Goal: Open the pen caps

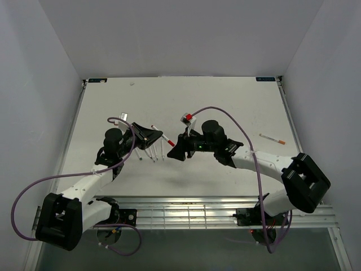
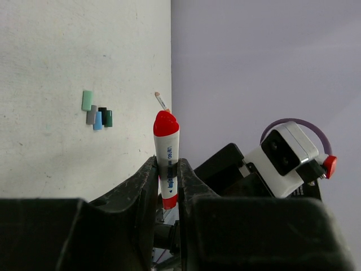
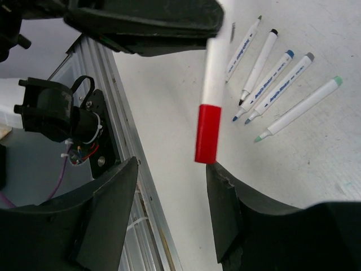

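Right wrist: right fingers [image 3: 225, 214] are sitting spread, clear of red cap [image 3: 207, 134]; left fingers [image 2: 141, 192] are pinching the pen [image 2: 167, 161]. Cap's probably light, stiff, slick; grab its sides.

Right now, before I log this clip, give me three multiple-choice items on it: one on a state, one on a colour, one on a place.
1. At the cap on the raised pen, the right gripper is:
A) shut on it
B) open, one fingertip by it
C) shut on the barrel

2. The cap's colour is:
A) red
B) green
C) blue

3. The raised pen is:
A) lying loose
B) clamped in the right gripper
C) clamped in the left gripper

Answers:
1 B, the right wrist view shows its fingers wide apart, the cap by the tip of one.
2 A, it is plainly red.
3 C, the left wrist view shows the barrel pinched between those fingers.
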Controlling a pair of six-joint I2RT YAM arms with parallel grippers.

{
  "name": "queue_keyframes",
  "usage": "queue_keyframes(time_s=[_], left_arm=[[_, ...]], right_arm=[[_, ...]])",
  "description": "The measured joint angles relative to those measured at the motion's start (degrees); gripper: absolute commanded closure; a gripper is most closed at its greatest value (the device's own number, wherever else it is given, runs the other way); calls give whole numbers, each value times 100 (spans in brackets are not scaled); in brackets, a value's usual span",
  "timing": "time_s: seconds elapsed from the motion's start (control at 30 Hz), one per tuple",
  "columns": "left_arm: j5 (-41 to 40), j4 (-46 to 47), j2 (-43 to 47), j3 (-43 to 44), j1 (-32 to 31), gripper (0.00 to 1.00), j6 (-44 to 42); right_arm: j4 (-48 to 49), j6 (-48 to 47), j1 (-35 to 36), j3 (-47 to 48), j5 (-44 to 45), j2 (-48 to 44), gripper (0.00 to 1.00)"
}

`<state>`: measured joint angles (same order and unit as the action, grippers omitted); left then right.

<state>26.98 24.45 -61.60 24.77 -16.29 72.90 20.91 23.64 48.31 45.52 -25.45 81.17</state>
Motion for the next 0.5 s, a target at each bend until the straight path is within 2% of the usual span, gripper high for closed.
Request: queue_keyframes(time_s=[0.43, 0.5], left_arm=[[2, 2, 76, -9, 0, 100, -4], [2, 0, 76, -11, 0, 100, -4]], right_arm=[[-168, -4, -356, 481, -83, 487, 46], [-149, -4, -358, 568, -160, 514, 49]])
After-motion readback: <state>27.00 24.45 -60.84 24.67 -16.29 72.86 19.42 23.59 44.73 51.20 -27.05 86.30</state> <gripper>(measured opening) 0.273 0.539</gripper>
